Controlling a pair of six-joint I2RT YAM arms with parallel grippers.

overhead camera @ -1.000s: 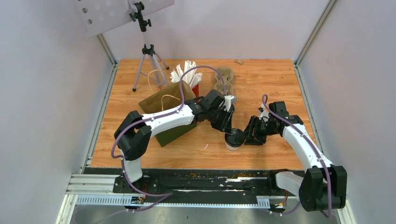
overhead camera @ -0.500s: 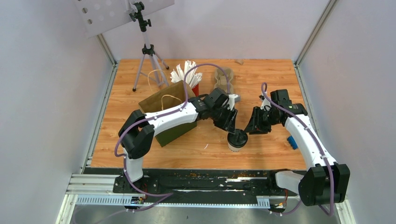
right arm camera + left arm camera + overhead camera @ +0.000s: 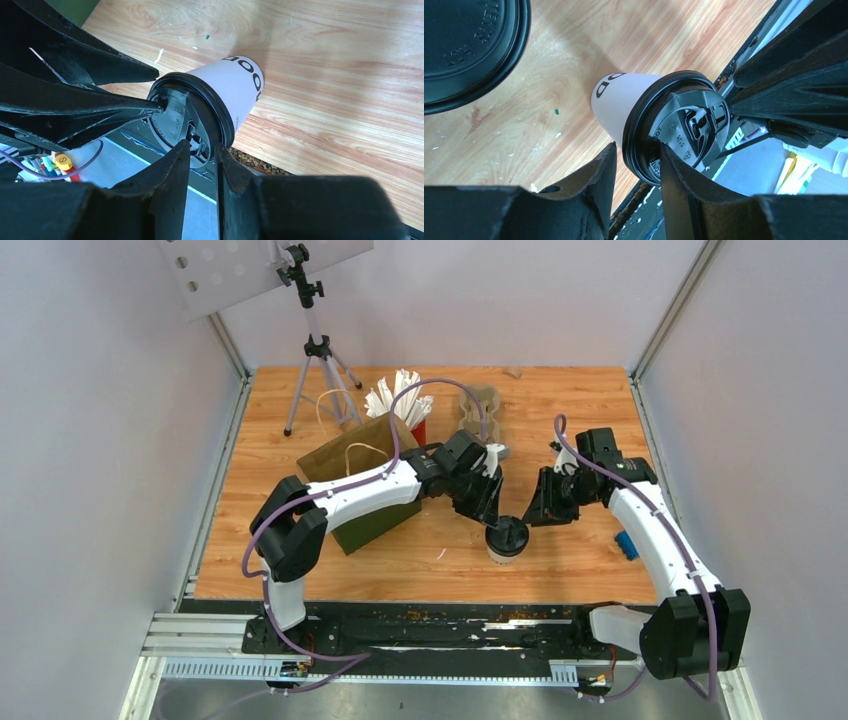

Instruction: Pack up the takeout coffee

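Tabletop (image 3: pixel 570 410) is wood, with the gear on its middle and left. Paper bag (image 3: pixel 340 458) sits left of centre, mouth seemingly up, and the left forearm crosses over it. Left arm reaches rightward over the middle; right arm angles in from the right.

Coffee cup (image 3: pixel 227 85) is at the front middle of the tabletop, upright in the top view, long axis vertical, black lid (image 3: pixel 684 125) on top. Whether the base rests on the wood or is just off it: cannot tell.

Left pincer (image 3: pixel 637 150) comes onto it from above. The gap is narrow, one finger on the lid top and the other outside the rim, open around the lid edge. Outer contact looks touching but is hard to confirm.

Right pincer (image 3: pixel 202 150) is just right of the cup and apart from it, tips aimed at the lid, fingers parted only a sliver, holding nothing.

Second lid (image 3: pixel 469 45) fills a corner of the left wrist view, close by, with its cup hidden.

Key relation: the cup is directly under the left pincer, but the left arm does not have it yet. The bag lies left of the cup, back along that same arm.

Judgement: the next move needs a grip and a lift along the cup axis, then a carry left to the bag mouth. A rim-only grip could pop the lid or let the cup swing.
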